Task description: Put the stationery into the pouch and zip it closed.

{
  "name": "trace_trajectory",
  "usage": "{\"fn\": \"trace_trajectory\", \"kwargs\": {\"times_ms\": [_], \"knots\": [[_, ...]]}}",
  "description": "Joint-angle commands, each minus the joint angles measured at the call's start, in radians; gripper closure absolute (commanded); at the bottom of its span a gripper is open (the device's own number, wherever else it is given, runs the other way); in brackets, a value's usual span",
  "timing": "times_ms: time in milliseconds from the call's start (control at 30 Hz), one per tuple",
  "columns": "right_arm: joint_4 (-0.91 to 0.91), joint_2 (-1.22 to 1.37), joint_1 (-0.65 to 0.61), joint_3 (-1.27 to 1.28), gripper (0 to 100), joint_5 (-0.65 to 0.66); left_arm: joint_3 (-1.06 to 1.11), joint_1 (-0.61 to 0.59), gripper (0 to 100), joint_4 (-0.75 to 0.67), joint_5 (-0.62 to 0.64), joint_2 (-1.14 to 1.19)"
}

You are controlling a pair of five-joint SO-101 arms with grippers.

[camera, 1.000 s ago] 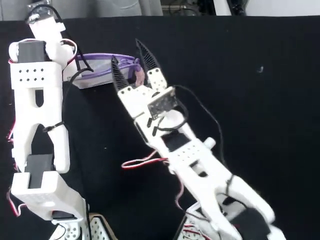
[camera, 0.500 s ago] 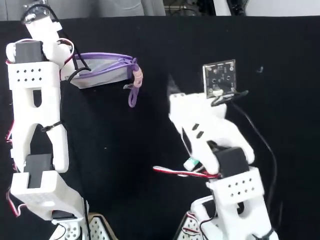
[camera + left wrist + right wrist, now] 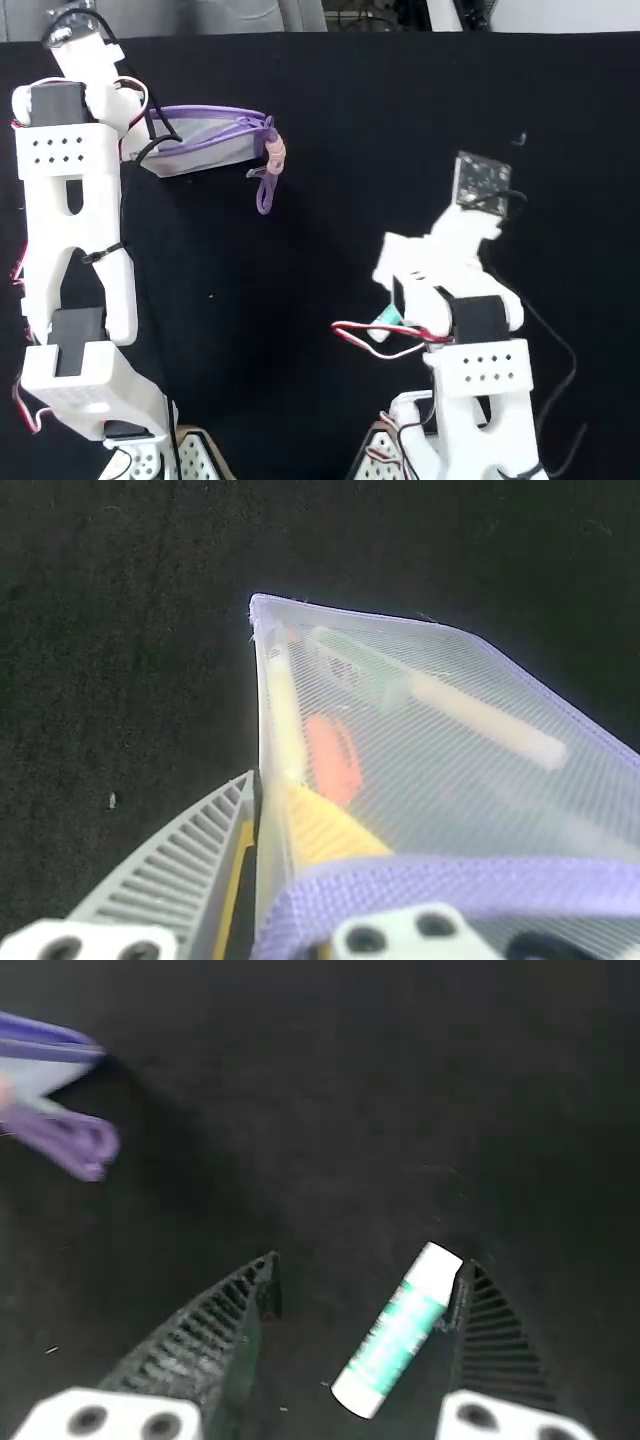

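Within right gripper [image 3: 370,1263], glue stick [image 3: 395,1332] lying diagonally

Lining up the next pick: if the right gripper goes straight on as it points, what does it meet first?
Most likely the glue stick, lying on the black table between the open fingers of the right gripper, near one of them; depth is unclear.
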Motion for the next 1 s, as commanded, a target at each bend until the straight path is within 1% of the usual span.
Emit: {"fn": "trace_trajectory", "kwargs": {"times_ms": [0, 133, 233, 467, 600, 733, 800, 900, 967], "knots": [[-0.051, 0.016, 0.044, 0.073, 73.6, -0.020, 0.027, -0.022, 97, -0.012, 0.003, 0.015], [-0.080, 0.153, 0.057, 0.081, 73.6, -0.037, 0.027, -0.022, 97, -0.014, 0.005, 0.015], [-0.074, 0.282, 0.057, 0.042, 73.6, -0.101, 0.027, -0.022, 97, -0.011, 0.003, 0.015], [-0.081, 0.593, 0.058, -0.062, 74.0, -0.193, 0.027, -0.022, 97, -0.011, 0.003, 0.015], [-0.083, 0.745, 0.072, -0.131, 74.0, -0.207, 0.027, -0.022, 97, -0.011, 0.003, 0.015], [-0.138, 0.871, 0.087, -0.189, 74.4, -0.203, 0.027, -0.022, 97, -0.011, 0.003, 0.015], [-0.176, 0.926, 0.107, -0.206, 78.0, -0.203, 0.027, -0.021, 97, -0.011, 0.003, 0.015], [-0.212, 1.000, 0.140, -0.248, 87.0, -0.193, 0.027, -0.021, 97, -0.011, 0.003, 0.015], [-0.213, 1.040, 0.153, -0.288, 91.9, -0.160, 0.027, -0.021, 97, -0.011, 0.003, 0.015]]}}
